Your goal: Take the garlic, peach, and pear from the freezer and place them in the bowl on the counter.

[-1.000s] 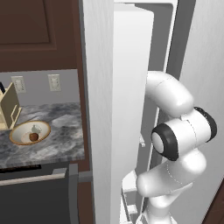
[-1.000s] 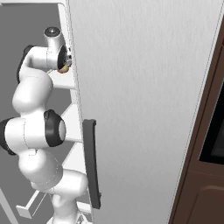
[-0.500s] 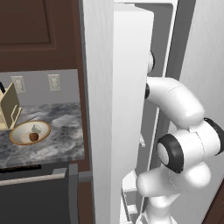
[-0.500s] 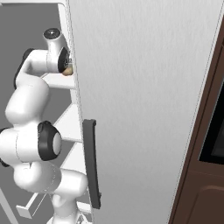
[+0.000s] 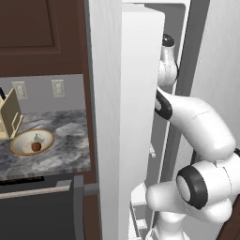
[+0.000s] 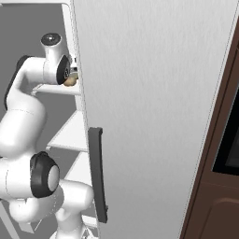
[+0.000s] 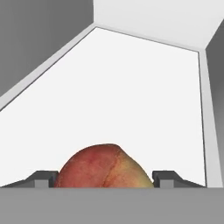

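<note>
In the hand view a red and yellow peach (image 7: 103, 168) sits between my gripper's (image 7: 105, 178) two dark finger tips, and both sides of it meet the pads. Behind it runs the white shelf of the freezer (image 7: 131, 87). From the right base view, my hand (image 6: 71, 74) reaches into the freezer (image 6: 58, 88) at an upper shelf, and a sliver of the peach (image 6: 70, 82) shows past the door edge. The bowl (image 5: 18, 143) sits on the counter (image 5: 65, 140), holding the small pale garlic (image 5: 37, 138) and a dark reddish-brown fruit (image 5: 36, 146). I cannot tell if that fruit is the pear.
A pale wooden knife block (image 5: 9, 117) stands left of the bowl. The open freezer door (image 5: 140, 103) stands between the arm and the counter. The fridge's closed door (image 6: 154, 116), with its dark handle (image 6: 97, 172), hems the arm in on the right. Dark cabinets (image 5: 42, 33) hang above.
My elbow has swung down and out while the hand stayed at the upper freezer shelf. The jaws have barely changed.
</note>
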